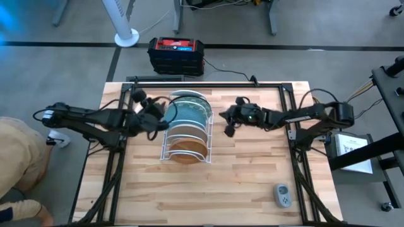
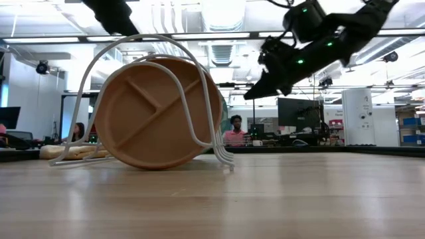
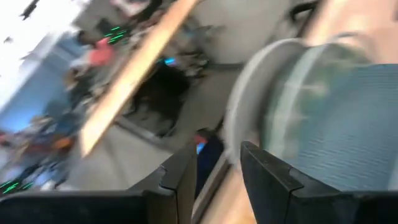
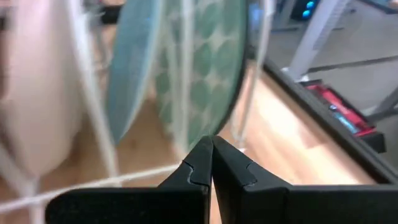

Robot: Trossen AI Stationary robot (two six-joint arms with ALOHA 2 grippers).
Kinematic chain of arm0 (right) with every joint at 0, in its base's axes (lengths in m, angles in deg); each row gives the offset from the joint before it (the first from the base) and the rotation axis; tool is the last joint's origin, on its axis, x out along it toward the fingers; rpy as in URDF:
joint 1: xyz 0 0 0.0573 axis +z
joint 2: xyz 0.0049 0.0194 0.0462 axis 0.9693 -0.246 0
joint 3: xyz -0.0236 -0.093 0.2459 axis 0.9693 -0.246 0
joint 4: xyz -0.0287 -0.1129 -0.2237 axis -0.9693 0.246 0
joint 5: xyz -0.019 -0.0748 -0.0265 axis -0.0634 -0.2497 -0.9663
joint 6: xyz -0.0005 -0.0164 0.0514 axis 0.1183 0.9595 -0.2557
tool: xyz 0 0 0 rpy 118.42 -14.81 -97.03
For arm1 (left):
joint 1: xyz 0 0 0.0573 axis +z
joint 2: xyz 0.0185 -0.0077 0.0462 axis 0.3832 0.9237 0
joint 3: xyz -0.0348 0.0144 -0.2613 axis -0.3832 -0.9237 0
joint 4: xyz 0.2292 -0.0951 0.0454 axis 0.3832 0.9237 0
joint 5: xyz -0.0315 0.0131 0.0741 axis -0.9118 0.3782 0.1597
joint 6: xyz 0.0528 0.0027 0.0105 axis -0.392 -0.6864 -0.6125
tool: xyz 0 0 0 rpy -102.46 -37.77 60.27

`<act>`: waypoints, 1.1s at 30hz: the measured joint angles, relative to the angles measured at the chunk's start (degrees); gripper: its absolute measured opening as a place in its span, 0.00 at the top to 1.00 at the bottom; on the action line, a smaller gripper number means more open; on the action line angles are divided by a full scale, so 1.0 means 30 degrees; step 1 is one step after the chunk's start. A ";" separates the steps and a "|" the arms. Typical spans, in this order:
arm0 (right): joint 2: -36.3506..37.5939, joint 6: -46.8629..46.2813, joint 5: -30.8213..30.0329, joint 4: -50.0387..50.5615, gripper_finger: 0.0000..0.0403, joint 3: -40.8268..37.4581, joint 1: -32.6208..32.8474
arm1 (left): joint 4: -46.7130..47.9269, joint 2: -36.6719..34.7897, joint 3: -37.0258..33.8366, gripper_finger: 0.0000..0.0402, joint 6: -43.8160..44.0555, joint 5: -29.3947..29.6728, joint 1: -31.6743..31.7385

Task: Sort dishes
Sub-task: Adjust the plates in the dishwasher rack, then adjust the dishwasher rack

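A white wire rack (image 1: 185, 133) stands mid-table with plates on edge in its slots. The brown wooden divided plate (image 2: 153, 113) is nearest; behind it stand an off-white plate (image 4: 37, 93), a light blue plate (image 4: 134, 68) and a teal plate with pale dots (image 4: 205, 74). The red flowered plate is not in view. My left gripper (image 1: 161, 116) is open and empty at the rack's left side, by the far plates (image 3: 323, 118). My right gripper (image 1: 227, 128) is shut and empty, raised off the table just right of the rack, and it also shows in the low view (image 2: 251, 94).
A grey handheld device (image 1: 283, 195) lies near the table's front right. A tan object (image 2: 66, 151) lies on the table left of the rack. A black box with a red top (image 1: 177, 53) sits on the floor beyond the far edge. A person (image 1: 19, 157) is at the left.
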 joint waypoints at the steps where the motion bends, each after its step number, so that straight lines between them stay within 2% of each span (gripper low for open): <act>1: 0.0292 0.0000 0.0013 0.0254 1.00 -0.0250 0.0286 | 0.0340 -0.0221 0.0000 0.72 0.0267 -0.0432 -0.0389; 3: 0.0979 0.0035 0.0180 0.0324 1.00 -0.0835 0.0937 | 0.0999 -0.0710 0.0015 0.72 0.1099 -0.1954 -0.1162; 7: 0.1939 -0.0277 0.1322 0.0266 1.00 -0.1853 0.2088 | 0.2252 -0.1593 0.0175 0.72 0.3948 -0.7446 -0.2033; 13: 0.2031 -0.1615 0.1362 0.0215 1.00 -0.2357 0.4462 | 0.4474 -0.1562 0.0146 0.75 0.6439 -1.0705 -0.2702; 18: 0.1085 -0.2562 0.1147 -0.0091 1.00 -0.2372 0.6992 | 0.6573 -0.1035 0.0076 0.82 0.8935 -1.4640 -0.3038; 22: -0.0598 -0.3758 0.0070 -0.1895 1.00 -0.2372 0.8419 | 0.6698 -0.0447 -0.0572 0.89 1.0084 -1.5979 -0.3722; 26: -0.2926 -0.4773 -0.0646 -0.4454 1.00 -0.2345 0.9391 | 0.5773 -0.0044 -0.2092 0.98 1.0231 -1.6055 -0.5079; 30: -0.5054 -0.5804 -0.1249 -0.6349 1.00 -0.1883 1.0046 | 0.3471 -0.0026 -0.3722 0.99 1.1201 -1.5150 -0.6601; 33: -0.6409 -0.6140 -0.1973 -0.6452 1.00 -0.1225 1.0476 | 0.2819 -0.0032 -0.4672 1.00 1.2359 -1.4245 -0.7723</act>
